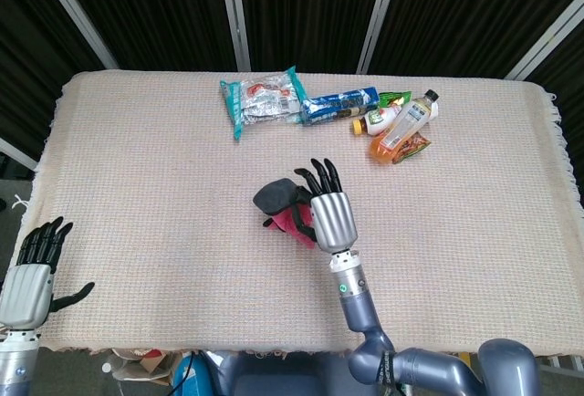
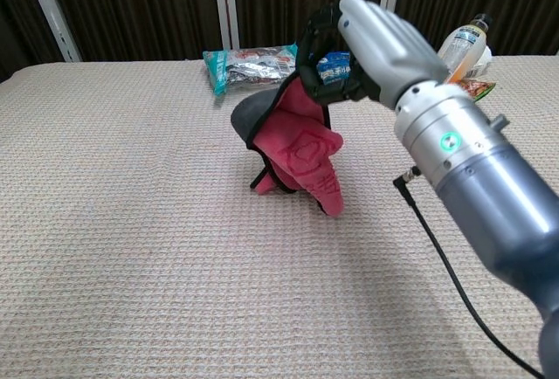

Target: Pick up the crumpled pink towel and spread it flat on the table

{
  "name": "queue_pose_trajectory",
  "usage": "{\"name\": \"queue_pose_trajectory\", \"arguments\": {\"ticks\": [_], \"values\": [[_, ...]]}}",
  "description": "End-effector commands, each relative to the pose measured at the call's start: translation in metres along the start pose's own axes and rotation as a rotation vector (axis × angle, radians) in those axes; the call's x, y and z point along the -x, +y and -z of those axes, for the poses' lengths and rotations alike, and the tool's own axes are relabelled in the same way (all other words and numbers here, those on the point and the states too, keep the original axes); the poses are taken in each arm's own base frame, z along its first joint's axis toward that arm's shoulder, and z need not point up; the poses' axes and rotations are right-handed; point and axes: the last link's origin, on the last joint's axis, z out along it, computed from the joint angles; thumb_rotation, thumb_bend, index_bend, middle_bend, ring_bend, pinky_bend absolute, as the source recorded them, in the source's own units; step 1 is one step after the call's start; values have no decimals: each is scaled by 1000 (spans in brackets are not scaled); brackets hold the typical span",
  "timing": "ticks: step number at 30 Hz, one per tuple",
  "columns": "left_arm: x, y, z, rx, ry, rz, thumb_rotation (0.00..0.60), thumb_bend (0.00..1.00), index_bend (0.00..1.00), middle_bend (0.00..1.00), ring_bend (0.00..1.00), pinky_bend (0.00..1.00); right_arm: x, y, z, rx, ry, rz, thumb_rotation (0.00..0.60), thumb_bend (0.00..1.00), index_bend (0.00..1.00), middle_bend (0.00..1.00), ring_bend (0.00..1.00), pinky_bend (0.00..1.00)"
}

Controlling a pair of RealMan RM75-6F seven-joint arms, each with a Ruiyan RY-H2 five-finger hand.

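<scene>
We see packets (image 1: 260, 99) and bottles (image 1: 406, 122) lying loose at the table's (image 1: 137, 186) far edge. Our right hand (image 1: 330, 218) grips the crumpled pink towel (image 2: 301, 156) near the table's middle, fingers closed on its top, its lower folds touching the cloth. Our left hand (image 1: 32, 273) hovers over the near corner, fingers apart, holding nothing.

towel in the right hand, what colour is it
Pink, with a dark grey or black edge; towel held by the right hand, clearest in the chest view.
</scene>
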Motion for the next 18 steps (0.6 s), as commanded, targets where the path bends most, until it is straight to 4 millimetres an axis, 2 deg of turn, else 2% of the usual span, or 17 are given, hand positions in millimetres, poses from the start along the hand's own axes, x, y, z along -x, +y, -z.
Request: {"name": "queue_pose_trajectory", "arguments": {"ticks": [1,8,18], "values": [[1,5,-7,-1,-4,20,600,49,0,0,0,0,-35,-12,-23,-19,49,66,600,516,578,260,95,40],[6,20,-25,9,-23,47,600,50,0,0,0,0,-61,-29,-56,-1,78,109,600,515,578,260,95,40],[15,46,-61,42,-46,84,600,52,0,0,0,0,-84,-59,-90,-32,127,179,600,516,580,260,95,40]]}}
